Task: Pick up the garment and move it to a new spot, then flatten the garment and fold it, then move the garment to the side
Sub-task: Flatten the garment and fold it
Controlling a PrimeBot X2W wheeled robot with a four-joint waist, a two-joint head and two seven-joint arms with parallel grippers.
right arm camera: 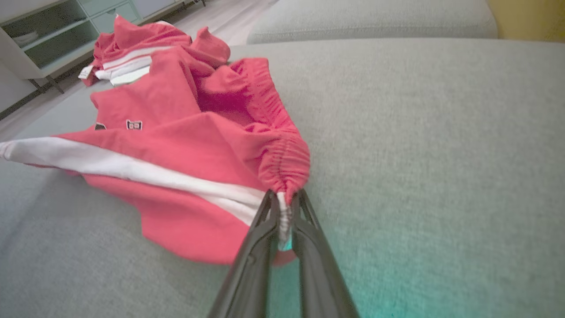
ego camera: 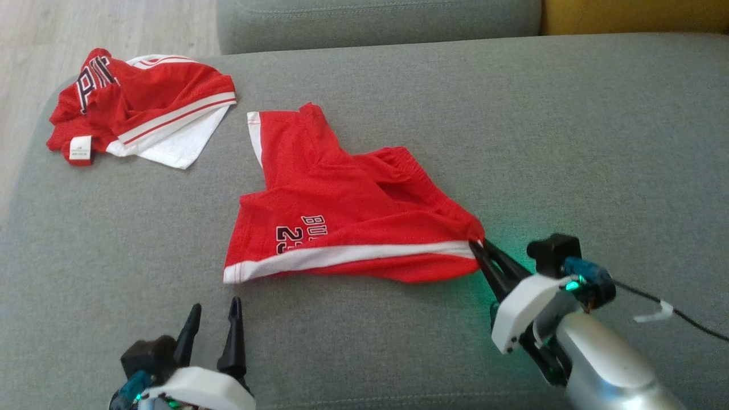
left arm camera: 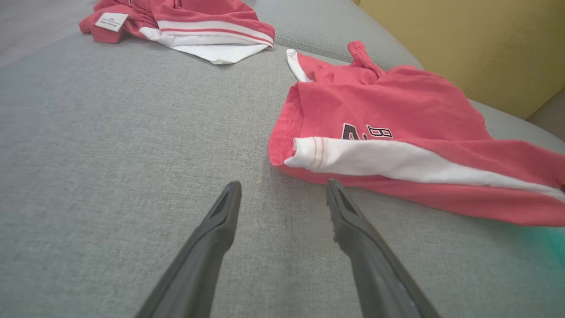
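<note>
Right gripper (ego camera: 477, 246) is clamped on the gathered right-hand end of the garment (ego camera: 342, 228) (red, white band, partial black "BU" and "23" print), which lies rumpled at the middle of the grey sofa cushion (ego camera: 569, 142). Left gripper (ego camera: 213, 310) stands with jaws wide and holding nothing at the cushion's near edge, just short of the garment's left hem. A second red-and-white piece of clothing (ego camera: 148, 102) lies crumpled at the far-left corner.

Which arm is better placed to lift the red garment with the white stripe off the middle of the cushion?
Right. The right gripper is shut on a gathered corner of the red garment; the left gripper stands open near its other end, holding nothing.
</note>
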